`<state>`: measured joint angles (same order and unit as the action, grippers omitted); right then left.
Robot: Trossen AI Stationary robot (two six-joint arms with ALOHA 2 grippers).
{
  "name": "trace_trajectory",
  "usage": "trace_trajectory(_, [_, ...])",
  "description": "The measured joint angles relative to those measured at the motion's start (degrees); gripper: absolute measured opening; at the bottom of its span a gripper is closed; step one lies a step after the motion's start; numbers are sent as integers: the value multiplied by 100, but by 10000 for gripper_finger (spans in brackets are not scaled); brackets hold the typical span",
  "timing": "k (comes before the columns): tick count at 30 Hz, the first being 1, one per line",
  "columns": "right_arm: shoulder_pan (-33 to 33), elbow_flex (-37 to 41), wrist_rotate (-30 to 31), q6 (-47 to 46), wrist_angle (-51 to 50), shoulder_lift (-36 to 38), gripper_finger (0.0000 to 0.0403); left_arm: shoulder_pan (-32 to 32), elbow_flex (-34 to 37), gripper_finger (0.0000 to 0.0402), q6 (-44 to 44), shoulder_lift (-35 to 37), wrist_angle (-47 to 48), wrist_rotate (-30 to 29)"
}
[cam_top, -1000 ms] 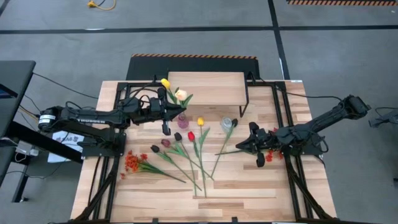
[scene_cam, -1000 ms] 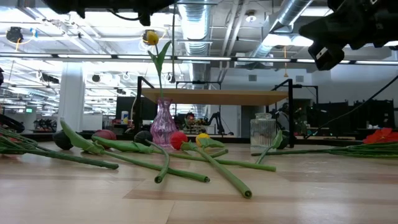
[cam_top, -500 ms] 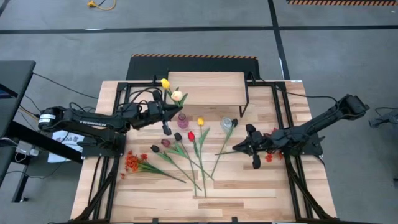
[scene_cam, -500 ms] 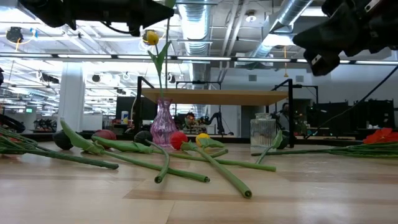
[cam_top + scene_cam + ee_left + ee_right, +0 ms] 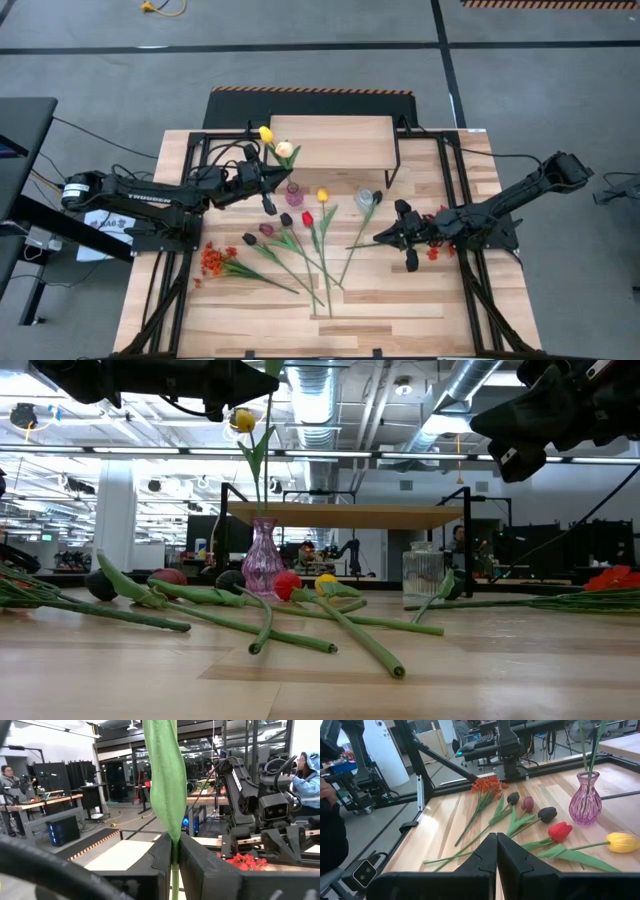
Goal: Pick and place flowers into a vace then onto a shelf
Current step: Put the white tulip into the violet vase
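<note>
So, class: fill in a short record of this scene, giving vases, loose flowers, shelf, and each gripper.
pink vase: holds two stems
clear vase: upright, near shelf
shelf: top bare
loose flowers: lying on table
left gripper: shut on cream tulip stem above pink vase
right gripper: shut, holding nothing, above the table

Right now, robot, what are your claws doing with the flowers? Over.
Left claw shut on a tulip stem, over the pink vase. Right claw shut, empty, above the table. Loose tulips lie below it.
</note>
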<state>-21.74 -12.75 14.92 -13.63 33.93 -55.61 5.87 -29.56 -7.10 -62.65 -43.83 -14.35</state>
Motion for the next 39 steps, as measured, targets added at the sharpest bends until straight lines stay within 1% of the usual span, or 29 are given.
trace_trajectory(5, [0,0,0,0,-2,0,1,0,0,11,61,0,117,-139])
trace_trajectory(11, [0,2,0,0,-2,0,1,29,-2,11,67,-190,36,-281])
trace_trajectory(15, [0,2,0,1,-4,2,1,168,-2,11,169,-223,36,-265])
trace_trajectory(21, [0,2,0,7,-9,2,1,260,-2,11,321,-223,92,0])
trace_trajectory(39, [0,2,0,7,-15,2,1,260,-2,20,383,-223,255,-34])
